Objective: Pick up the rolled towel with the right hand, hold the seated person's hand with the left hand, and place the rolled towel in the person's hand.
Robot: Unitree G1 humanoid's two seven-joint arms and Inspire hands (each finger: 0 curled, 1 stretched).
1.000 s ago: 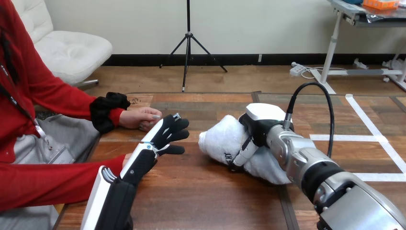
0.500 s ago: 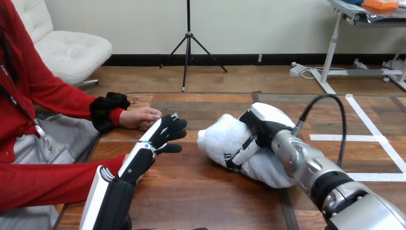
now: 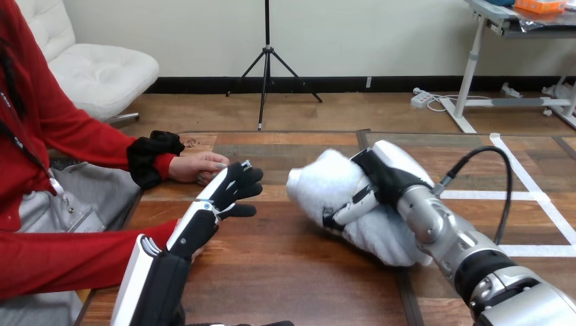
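Gripping the rolled towel [image 3: 319, 190] around its middle, the right hand [image 3: 384, 175] has fingers and thumb curled round the white roll, which sits over the right half of the table [image 3: 285, 272] with its left end tilted upward. The left hand [image 3: 227, 193] points toward the person's hand [image 3: 197, 167] at the table's left edge, fingers straight and relaxed, holding nothing, raised well above the table; whether the two hands touch I cannot tell
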